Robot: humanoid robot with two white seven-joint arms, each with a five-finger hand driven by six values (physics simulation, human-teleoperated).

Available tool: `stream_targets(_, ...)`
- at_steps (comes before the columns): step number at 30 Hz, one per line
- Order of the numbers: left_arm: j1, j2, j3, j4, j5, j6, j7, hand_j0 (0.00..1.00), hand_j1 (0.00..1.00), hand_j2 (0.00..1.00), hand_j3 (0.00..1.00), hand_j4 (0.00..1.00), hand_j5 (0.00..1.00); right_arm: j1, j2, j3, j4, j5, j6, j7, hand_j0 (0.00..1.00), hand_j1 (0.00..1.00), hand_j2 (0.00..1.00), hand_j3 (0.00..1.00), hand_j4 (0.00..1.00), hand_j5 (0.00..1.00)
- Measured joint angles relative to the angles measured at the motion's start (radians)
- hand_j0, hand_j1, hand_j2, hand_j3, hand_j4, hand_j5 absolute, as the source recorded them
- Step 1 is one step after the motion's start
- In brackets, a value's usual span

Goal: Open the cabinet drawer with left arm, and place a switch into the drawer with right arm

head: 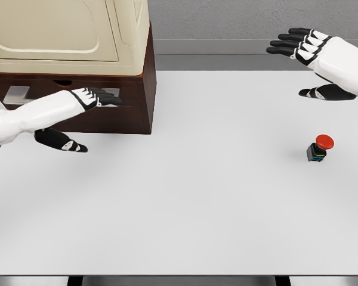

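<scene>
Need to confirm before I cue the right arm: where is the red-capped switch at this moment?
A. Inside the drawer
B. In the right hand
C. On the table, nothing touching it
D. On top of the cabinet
C: the switch stands alone on the white table, with the right hand open well above it and the left hand at the cabinet drawer front.

Dark brown cabinet (140, 95) under a cream top (65, 30); red-capped black switch (318, 149) with blue-green band; white table (185, 202); white hands, black fingers (289, 42); grey wall (256, 18).
</scene>
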Motion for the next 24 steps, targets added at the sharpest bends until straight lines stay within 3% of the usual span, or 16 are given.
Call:
stream_targets(12, -0.015, -0.017, -0.013, 0.061, -0.021, 0.063, 0.001, 1.00, 1.00, 1.00, 1.00, 1.00, 1.00, -0.025, -0.034, 0.007, 0.039, -0.013, -0.001, 0.204, 1.00, 1.00, 1.00, 1.00, 1.00, 1.00)
stream_targets(15, -0.015, -0.019, -0.017, 0.070, -0.021, 0.068, 0.002, 1.00, 1.00, 1.00, 1.00, 1.00, 1.00, -0.034, -0.040, 0.005, 0.046, -0.082, -0.001, 0.328, 1.00, 1.00, 1.00, 1.00, 1.00, 1.00)
stream_targets(19, -0.015, -0.020, -0.018, 0.087, -0.014, 0.068, 0.002, 1.00, 1.00, 1.00, 1.00, 1.00, 1.00, -0.034, -0.095, 0.006, 0.044, -0.219, -0.002, 0.467, 1.00, 1.00, 1.00, 1.00, 1.00, 1.00)
stream_targets(24, -0.009, -0.029, -0.016, 0.105, 0.026, 0.070, 0.002, 1.00, 1.00, 1.00, 1.00, 1.00, 1.00, -0.032, -0.150, 0.009, 0.038, -0.347, -0.003, 0.592, 1.00, 1.00, 1.00, 1.00, 1.00, 1.00)
